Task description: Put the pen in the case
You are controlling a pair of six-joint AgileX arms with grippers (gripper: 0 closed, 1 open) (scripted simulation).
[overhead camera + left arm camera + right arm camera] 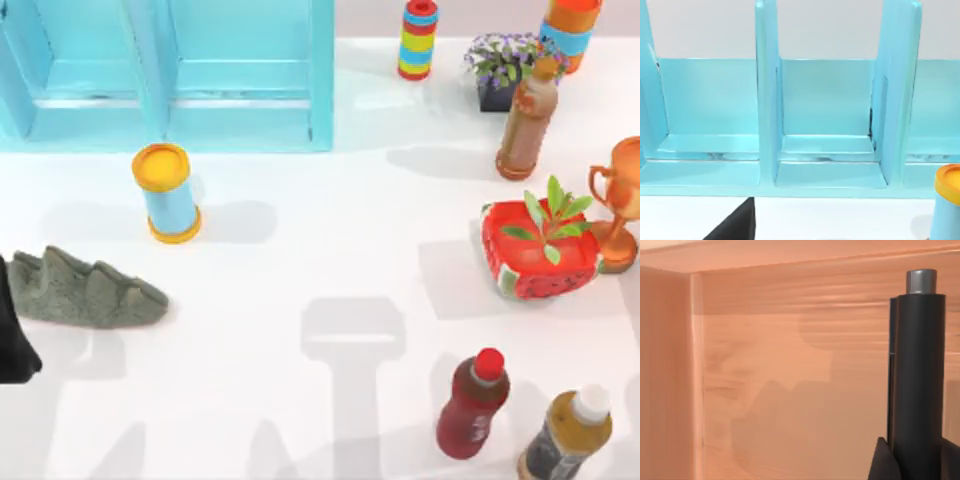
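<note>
The case [170, 70] is a large light-turquoise cabinet at the table's back left; its recessed compartments [827, 110] face my left wrist camera. My left arm [12, 330] sits at the left table edge, apart from the case, and a black part of the left gripper [735, 227] shows low in its wrist view. In the right wrist view, the pen [917, 365] stands upright as a black barrel with a grey end, and my right gripper [917, 462] is shut on it, with a wooden wall behind.
A blue cylinder with a yellow-orange top [168, 192] stands in front of the case. A grey rock-like lump [80, 290] lies at the left. At the right are a brown bottle [527, 118], a red planter [540, 250], a trophy [622, 200] and two bottles [472, 405].
</note>
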